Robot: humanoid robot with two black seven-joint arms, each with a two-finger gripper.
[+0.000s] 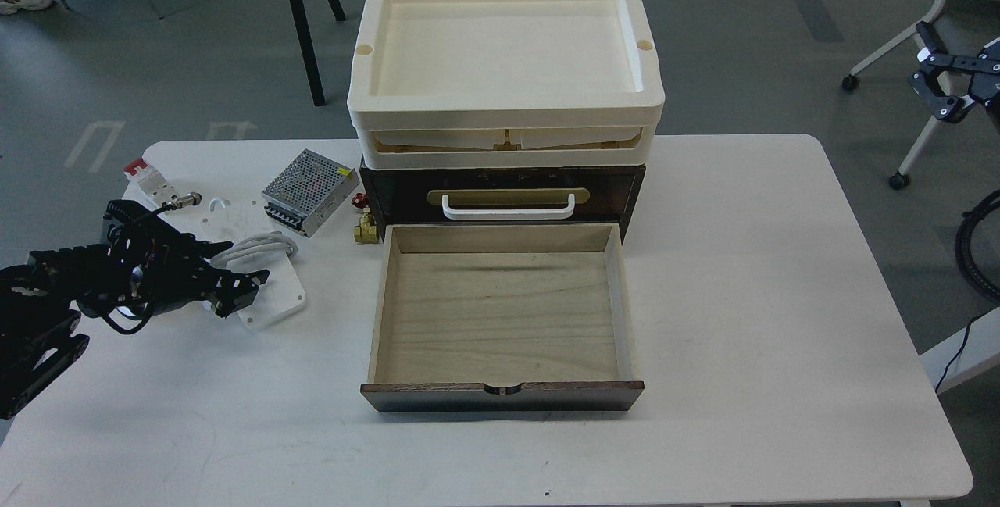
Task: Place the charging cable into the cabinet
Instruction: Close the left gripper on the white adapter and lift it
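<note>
At the far left, the left arm reaches in over the white table (742, 296), its left gripper (234, 288) down at the charging cable (273, 288). The dark fingers overlap the white block's near-left edge, but whether they are apart or clamped on it cannot be told from this angle. The charging cable lies flat on the table left of the cabinet, its pale grey cord (258, 245) looping along the block's far side. Behind it sit a small white part with a red end (148, 177), a metal round connector (183, 200) and the perforated silver power-supply box (310, 191). Just beside the cabinet's left corner stands a small brass fitting (365, 230) with a red knob.

In the middle, the dark brown cabinet (500, 191) has its lower drawer (500, 319) pulled fully out toward the camera, showing bare pale wood inside. The drawer above is closed, with a white handle (508, 210) on a brass plate. Two cream plastic trays (504, 62) are stacked on top.

At the upper right, off the table, the right gripper (937, 85) hangs in the air with its fingers spread apart, holding nothing.
</note>
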